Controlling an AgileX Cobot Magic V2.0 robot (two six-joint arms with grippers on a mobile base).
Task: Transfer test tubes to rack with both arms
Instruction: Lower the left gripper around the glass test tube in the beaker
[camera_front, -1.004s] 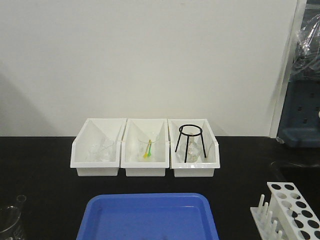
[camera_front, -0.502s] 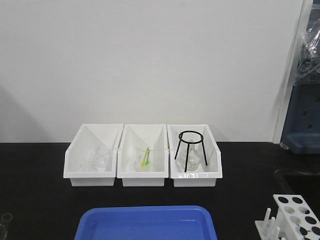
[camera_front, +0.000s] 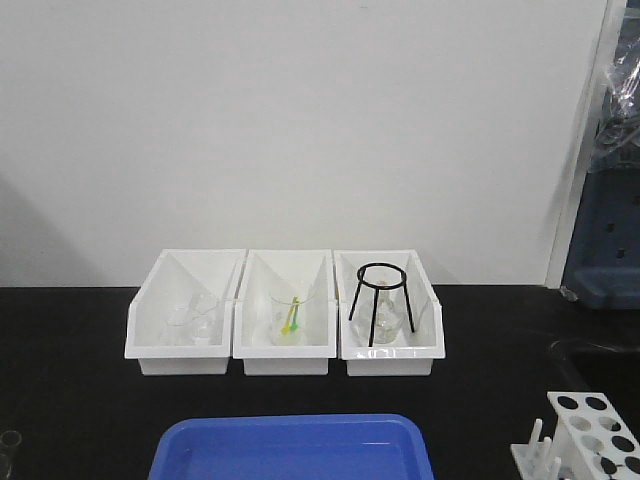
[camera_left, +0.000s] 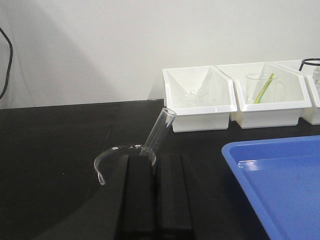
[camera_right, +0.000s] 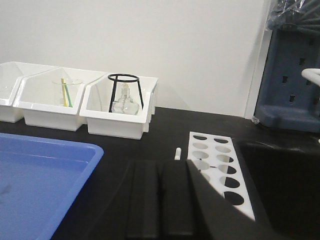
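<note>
One clear test tube leans to the right out of a wide clear beaker on the black table. My left gripper is shut short of the beaker, its tips not yet at the tube; nothing sits between the jaws. The white rack with its rows of round holes stands just right of my right gripper, which is shut and holds nothing. In the front view the rack is at the bottom right corner, and neither gripper shows there.
A blue tray lies at the front middle, between the two grippers. Three white bins stand in a row at the back; the right one holds a flask under a black tripod ring. A dark sink edge lies right of the rack.
The front view has shifted: bins, tray and rack sit lower in the frame. The glassware at the bottom left has almost left the picture.
</note>
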